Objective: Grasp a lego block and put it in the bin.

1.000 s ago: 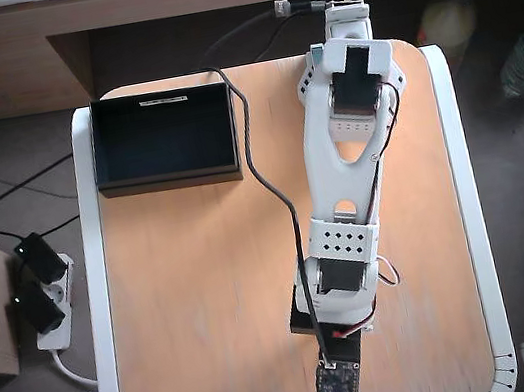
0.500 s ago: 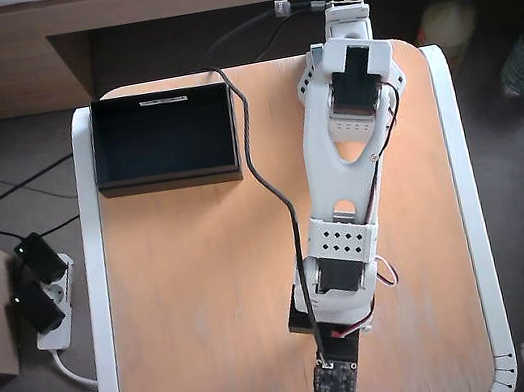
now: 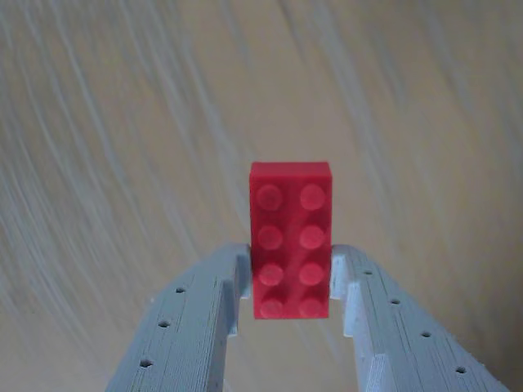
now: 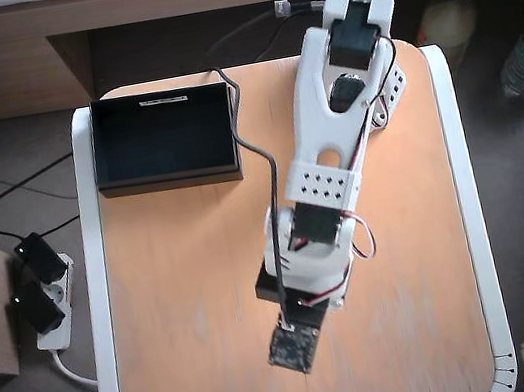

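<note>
My arm has swung to my right and lifted, the gripper (image 3: 290,286) clamped on the lego block (image 3: 291,238) (table blurred beneath), so the bin (image 4: 171,179) comes next.

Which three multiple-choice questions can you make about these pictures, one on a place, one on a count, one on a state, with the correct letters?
1. In the overhead view, where is the bin on the table?
A. top left corner
B. bottom right corner
C. centre

2. How many studs does the lego block show in the wrist view?
A. four
B. eight
C. twelve

3. What is the gripper doing?
A. open and holding nothing
B. shut on the lego block
C. resting inside the bin

Answers: 1 A, the black box sits at the table's top left. 2 B, two rows of four. 3 B, both fingers press the block's sides.
</note>
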You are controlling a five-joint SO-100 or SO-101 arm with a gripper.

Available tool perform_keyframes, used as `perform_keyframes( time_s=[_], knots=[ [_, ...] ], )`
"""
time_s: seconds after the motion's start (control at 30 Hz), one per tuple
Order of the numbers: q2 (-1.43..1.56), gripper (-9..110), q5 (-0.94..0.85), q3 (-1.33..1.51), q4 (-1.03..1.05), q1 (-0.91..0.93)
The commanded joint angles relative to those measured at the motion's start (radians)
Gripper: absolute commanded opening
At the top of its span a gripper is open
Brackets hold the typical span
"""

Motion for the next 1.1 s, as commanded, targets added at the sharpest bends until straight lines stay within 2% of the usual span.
perform_keyframes(
  time_s=[0.0, 0.2, 0.77, 1.07],
  knots=[
    [0.190, 0, 0.018, -0.186, 0.133, 0.072],
    [0.250, 0, 0.060, -0.322, 0.256, 0.244],
    [0.272, 1, 0.103, -0.357, 0.287, 0.911],
    [0.258, 1, 0.143, -0.290, 0.307, 1.052]
  ],
)
